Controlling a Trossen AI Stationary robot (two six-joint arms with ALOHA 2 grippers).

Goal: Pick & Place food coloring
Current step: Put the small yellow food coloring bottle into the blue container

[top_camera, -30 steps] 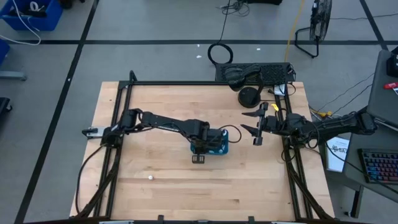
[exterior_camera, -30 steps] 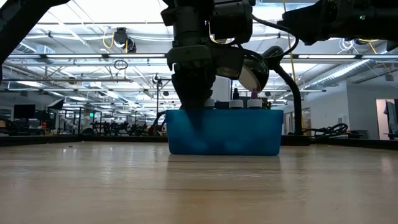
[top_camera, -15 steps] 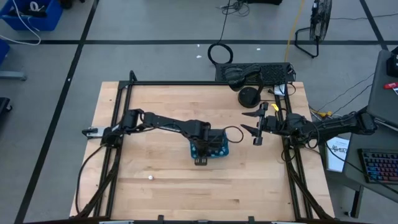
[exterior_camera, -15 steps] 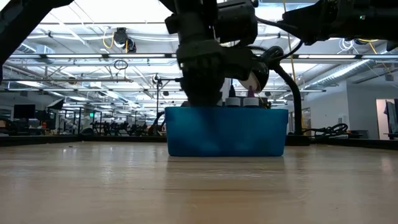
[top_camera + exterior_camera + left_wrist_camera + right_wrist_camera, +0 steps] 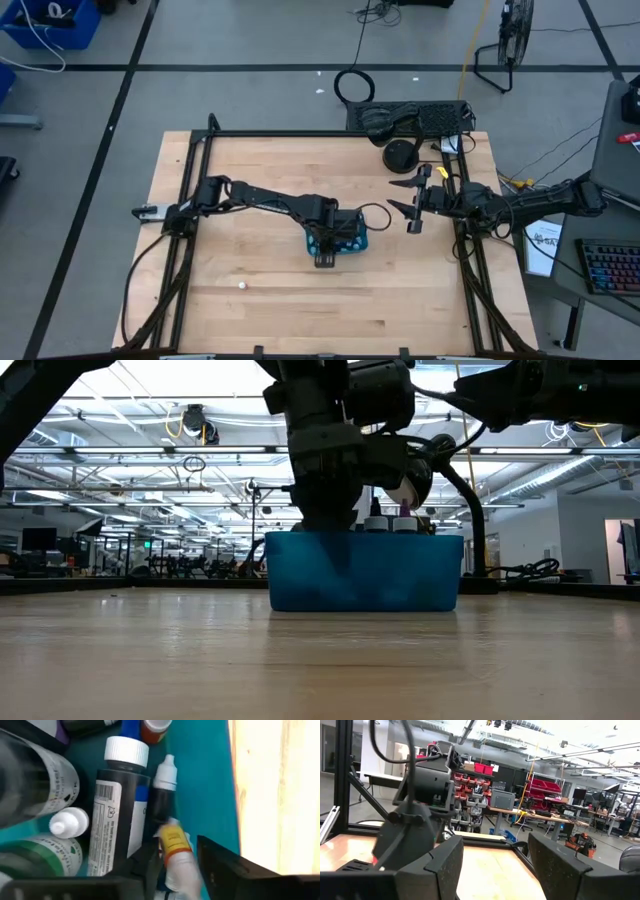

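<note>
The food coloring (image 5: 172,842) lies inside the teal box (image 5: 337,239), close against the box wall nearest the bare wood. In the left wrist view two of its small bottles can be made out: one with a yellow label and pale body, lying between the left arm's fingers, and one with a dark body and white cap (image 5: 163,790) just beyond it. Whether the remaining bottles of the set are among the box's contents cannot be told.

The left gripper (image 5: 180,857) is lowered into the box. Its jaws stand slightly apart, one on either side of the yellow-labelled bottle; a narrow gap seems to show along the bottle's side, but a firm grip or a release cannot be confirmed.

Beside the food coloring in the box are a tall dark bottle with a white cap and barcode label (image 5: 119,810), a white dropper-tipped bottle (image 5: 69,822), and other containers, partly seen.

The box rests on the wooden table (image 5: 250,300), near its centre. In the low view white caps (image 5: 390,523) show above the box rim.

The right gripper (image 5: 408,196) waits in the air near the table's right edge, jaws wide apart and holding nothing.
</note>
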